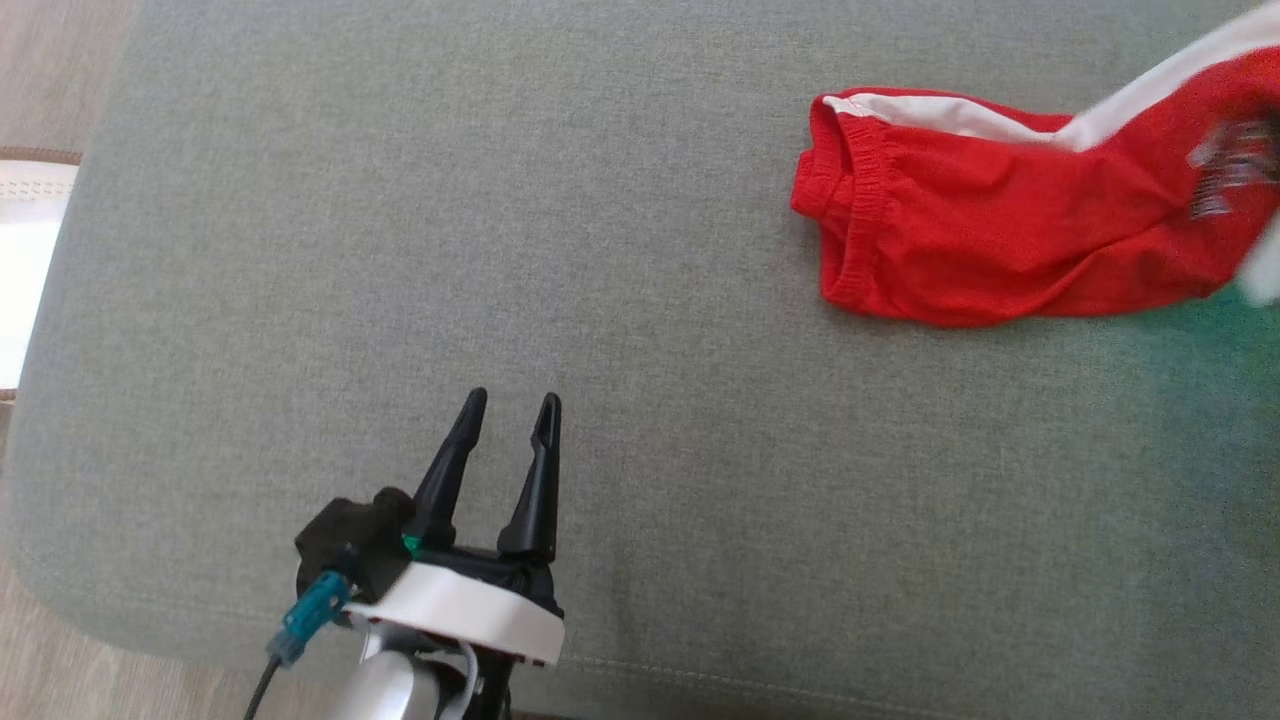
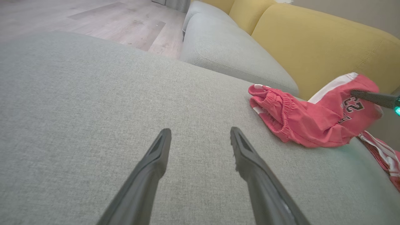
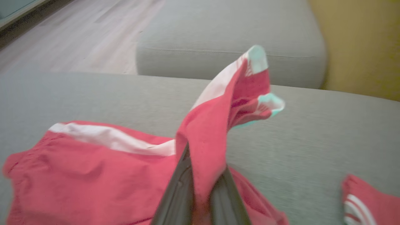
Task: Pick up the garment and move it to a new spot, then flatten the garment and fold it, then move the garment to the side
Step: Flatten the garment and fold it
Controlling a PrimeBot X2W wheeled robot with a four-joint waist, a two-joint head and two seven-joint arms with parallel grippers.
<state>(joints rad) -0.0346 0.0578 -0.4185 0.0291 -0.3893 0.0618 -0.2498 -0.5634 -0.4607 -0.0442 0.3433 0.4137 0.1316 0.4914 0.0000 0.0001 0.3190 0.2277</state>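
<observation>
garment on cushion, far R | L jaws front-L, well apart from it

Print seen | red shorts: number print, turned sideways, looks like 23, second digit unsure | small lettering beside it: too small to read

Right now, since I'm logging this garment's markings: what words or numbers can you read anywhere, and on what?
"23", probably: tilted digits on the red garment, just below the right hand that pinches it.
Small letters under the digits: too small to read.
Same print in the head view: blurred, unreadable.
</observation>
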